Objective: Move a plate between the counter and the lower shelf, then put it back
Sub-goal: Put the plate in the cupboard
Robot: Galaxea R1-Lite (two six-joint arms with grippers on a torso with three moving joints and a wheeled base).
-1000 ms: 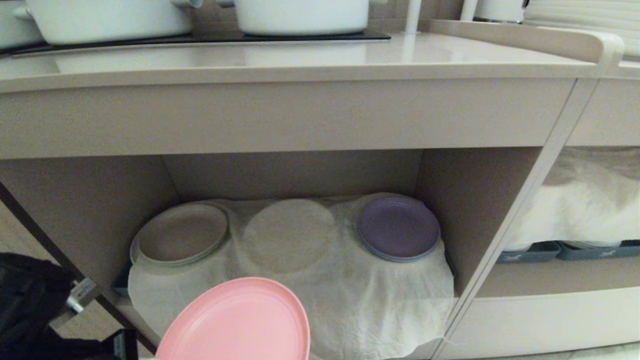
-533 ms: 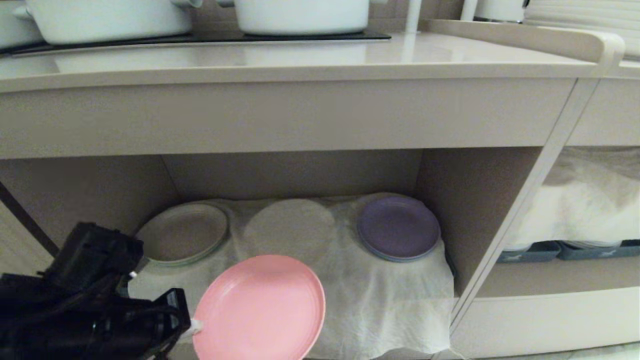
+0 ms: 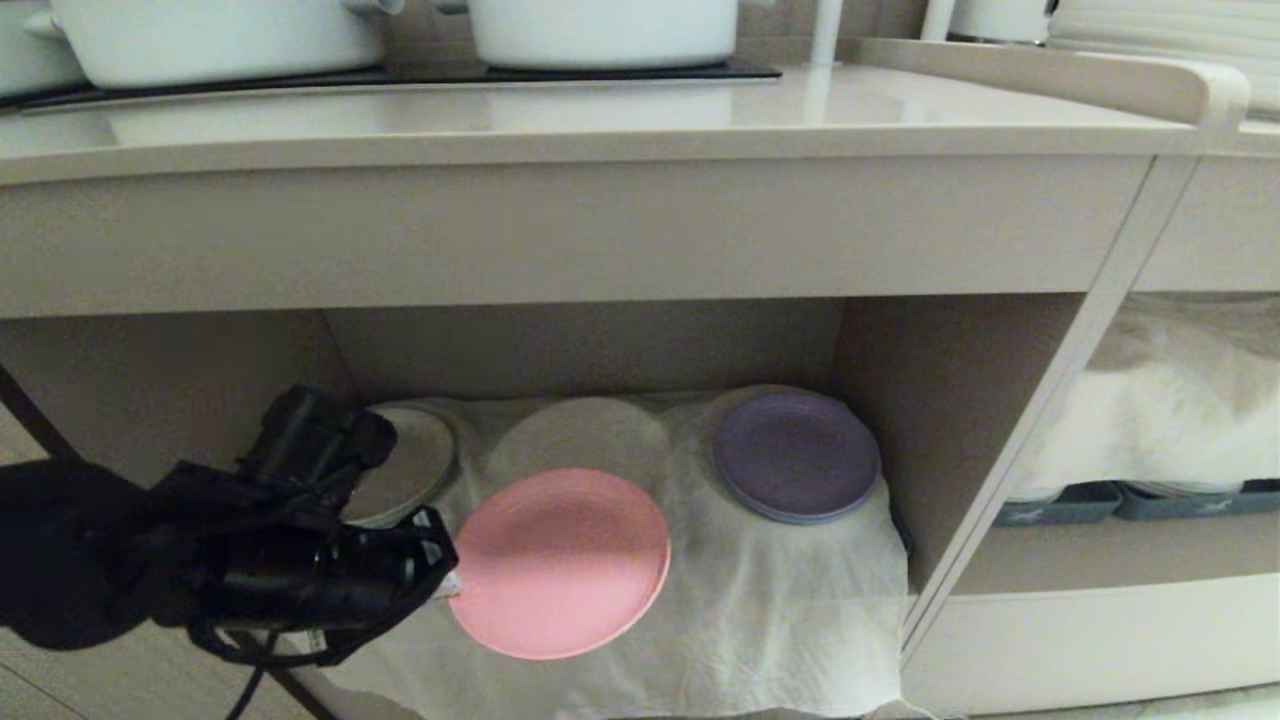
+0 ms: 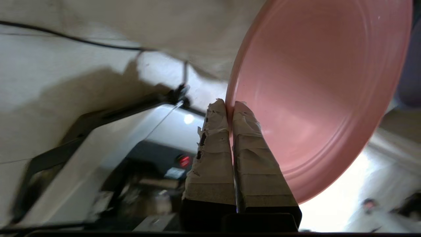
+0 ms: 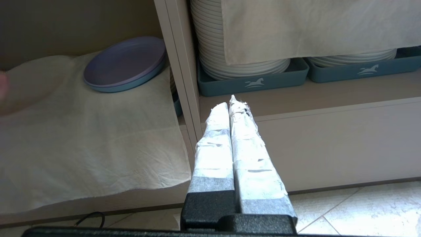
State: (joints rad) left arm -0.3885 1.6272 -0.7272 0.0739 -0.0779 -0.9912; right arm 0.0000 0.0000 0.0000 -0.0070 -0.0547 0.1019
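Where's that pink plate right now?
In the head view the pink plate is in the lower shelf, above the white cloth, held by its rim in the left gripper, with the purple plate behind to its right.

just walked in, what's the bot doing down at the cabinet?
The left gripper holds the pink plate by its rim, jaws shut on it, over the white cloth of the lower shelf. A purple plate and a beige plate sit behind it. The right gripper is parked by the next cabinet, holding nothing.

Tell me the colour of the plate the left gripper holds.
Pink; the plate shows best in the head view.
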